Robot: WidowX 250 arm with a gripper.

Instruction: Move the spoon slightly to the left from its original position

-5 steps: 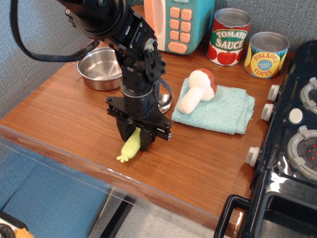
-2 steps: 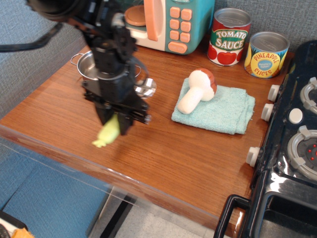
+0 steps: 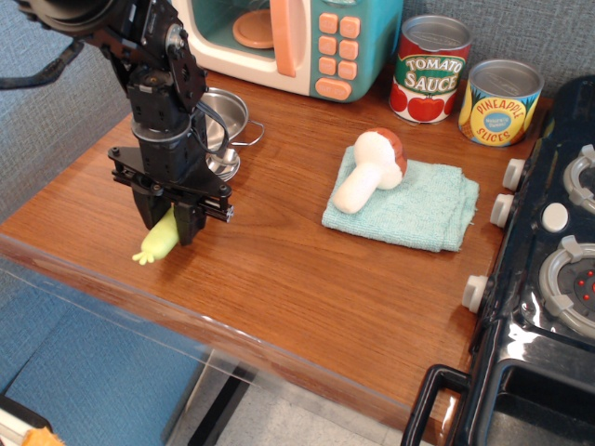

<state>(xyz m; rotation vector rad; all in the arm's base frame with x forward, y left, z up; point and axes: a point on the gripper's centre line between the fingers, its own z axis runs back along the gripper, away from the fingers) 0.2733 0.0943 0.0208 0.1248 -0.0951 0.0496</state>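
Note:
The spoon's light yellow-green handle (image 3: 158, 242) pokes out below my gripper (image 3: 170, 223) at the left of the wooden counter, its nubbed tip pointing to the front left. A shiny metal part (image 3: 221, 165) shows just behind the gripper, beside the pot; I cannot tell whether it is the spoon's bowl. The gripper's black fingers are shut on the handle, low at the counter. I cannot tell whether the spoon rests on the wood.
A steel pot (image 3: 223, 116) stands right behind the arm. A toy microwave (image 3: 297, 37) is at the back. A toy mushroom (image 3: 370, 169) lies on a teal cloth (image 3: 418, 204). Two cans (image 3: 429, 70) stand at the back right. A black stove (image 3: 548, 279) fills the right.
My gripper has carried the spoon well to the left along the counter, from beside the cloth to the left part. The pot now stands behind the arm.

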